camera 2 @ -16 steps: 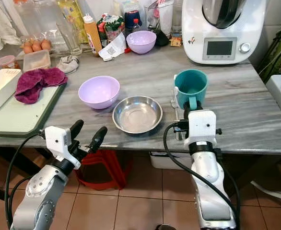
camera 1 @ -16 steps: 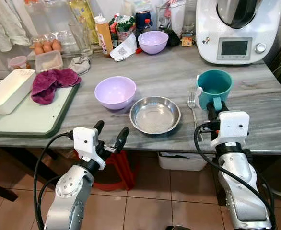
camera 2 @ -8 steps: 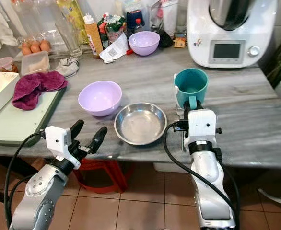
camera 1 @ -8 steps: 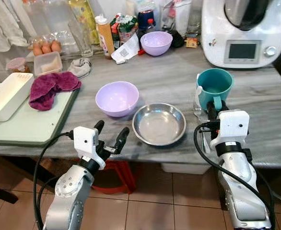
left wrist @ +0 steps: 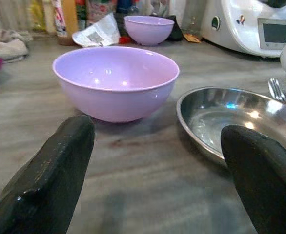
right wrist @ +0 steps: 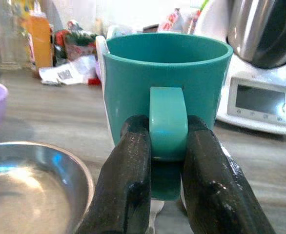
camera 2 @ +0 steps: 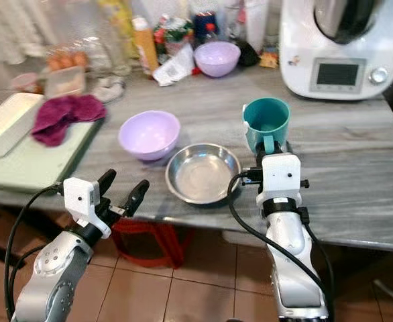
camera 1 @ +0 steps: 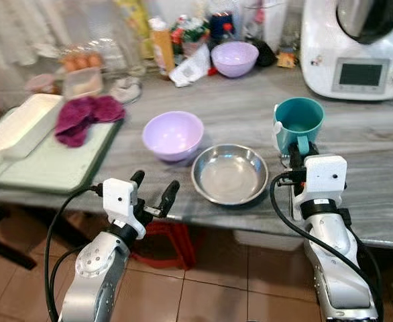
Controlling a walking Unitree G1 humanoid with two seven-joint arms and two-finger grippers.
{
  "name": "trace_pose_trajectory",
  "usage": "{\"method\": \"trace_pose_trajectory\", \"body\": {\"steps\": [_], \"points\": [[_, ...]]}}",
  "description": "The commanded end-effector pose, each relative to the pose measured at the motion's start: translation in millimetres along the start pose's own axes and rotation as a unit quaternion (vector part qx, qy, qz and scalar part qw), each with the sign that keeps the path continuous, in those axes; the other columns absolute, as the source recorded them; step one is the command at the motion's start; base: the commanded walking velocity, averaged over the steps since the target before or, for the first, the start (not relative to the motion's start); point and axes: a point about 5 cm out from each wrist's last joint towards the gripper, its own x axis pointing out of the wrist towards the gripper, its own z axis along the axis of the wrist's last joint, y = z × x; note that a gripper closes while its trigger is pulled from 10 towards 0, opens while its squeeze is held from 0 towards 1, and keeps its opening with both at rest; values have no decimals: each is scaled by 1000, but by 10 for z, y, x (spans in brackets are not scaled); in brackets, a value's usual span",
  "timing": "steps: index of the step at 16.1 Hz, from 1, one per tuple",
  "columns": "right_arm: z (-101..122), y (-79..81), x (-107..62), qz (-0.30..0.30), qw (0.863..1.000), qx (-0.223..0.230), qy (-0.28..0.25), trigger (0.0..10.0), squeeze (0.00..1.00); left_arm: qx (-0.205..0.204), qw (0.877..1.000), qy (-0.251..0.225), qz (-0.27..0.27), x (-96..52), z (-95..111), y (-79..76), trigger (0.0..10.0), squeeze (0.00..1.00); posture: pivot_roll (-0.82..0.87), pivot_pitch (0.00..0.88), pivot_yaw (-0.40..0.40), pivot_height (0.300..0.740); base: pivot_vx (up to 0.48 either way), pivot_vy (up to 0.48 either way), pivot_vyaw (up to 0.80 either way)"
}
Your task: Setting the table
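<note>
A teal mug (camera 1: 298, 123) is held up above the grey marble table (camera 1: 364, 144), and my right gripper (camera 1: 297, 153) is shut on its handle (right wrist: 167, 119). A fork (left wrist: 275, 87) lies partly under the mug. Left of the mug sits an empty steel bowl (camera 1: 230, 174), and further left a lilac bowl (camera 1: 173, 134). My left gripper (camera 1: 153, 188) hovers open just off the table's front edge, facing the lilac bowl (left wrist: 116, 78), with nothing between its fingers.
A white kitchen machine (camera 1: 357, 47) stands at the back right. A second lilac bowl (camera 1: 235, 58), bottles and packets line the back. A green board (camera 1: 49, 168) with a purple cloth (camera 1: 86, 114) and a white box (camera 1: 22, 124) lies left. A red stool (camera 1: 176, 235) stands under the table.
The whole view has shifted, so the camera moved. The mug stays in my right gripper and is now closer to the steel bowl, over the fork. Left gripper unchanged.
</note>
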Motion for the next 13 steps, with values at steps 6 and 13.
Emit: {"method": "trace_pose_trajectory", "body": {"steps": [6, 13], "points": [[26, 42, 8, 5, 1000, 3, -10, 10000, 0, 5, 1000, 8, -4, -35, -15, 4, 10000, 0, -137, 102, 90, 740, 299, 0, 0], [29, 42, 10, 4, 1000, 2, -12, 10000, 0, -13, 1000, -7, -4, -45, 26, -1, 10000, 0, -138, 102, 90, 740, 218, 0, 0]]}}
